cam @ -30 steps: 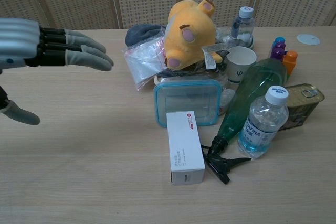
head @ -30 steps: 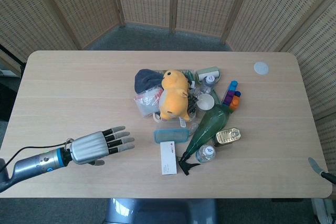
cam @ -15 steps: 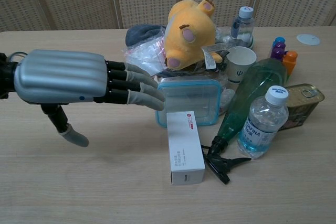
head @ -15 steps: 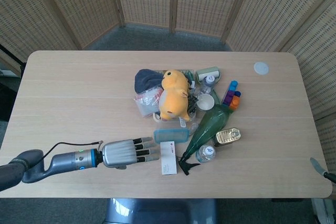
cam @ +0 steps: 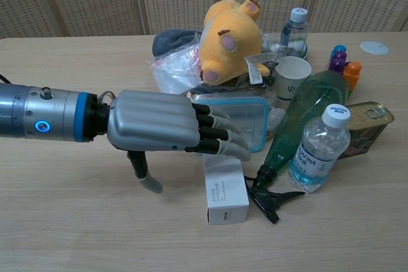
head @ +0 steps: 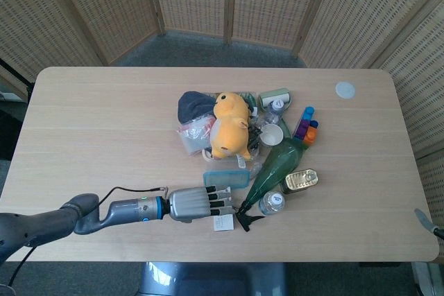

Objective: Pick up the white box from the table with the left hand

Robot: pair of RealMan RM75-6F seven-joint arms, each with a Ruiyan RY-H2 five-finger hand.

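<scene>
The white box (cam: 226, 190) lies flat on the table, its long side running toward me, just in front of a clear container with a blue rim (cam: 245, 119). My left hand (cam: 167, 129) hovers over the box's far end, its fingers (cam: 220, 139) stretched out and hiding the red label. The thumb (cam: 144, 171) hangs down apart, left of the box, and nothing is held. In the head view the left hand (head: 200, 203) covers most of the white box (head: 223, 222). Only a grey tip of my right hand (head: 424, 219) shows at the frame's right edge.
Right beside the box lie a green spray bottle (cam: 298, 119) with a black nozzle (cam: 271, 199) and a small water bottle (cam: 319, 151). Behind are a yellow plush toy (cam: 229, 39), a paper cup (cam: 293, 74), a tin can (cam: 368, 125) and plastic bags (cam: 172, 74).
My left hand has travelled right from the table's left side until its fingers reach over the white box's far end. The box has not moved.
</scene>
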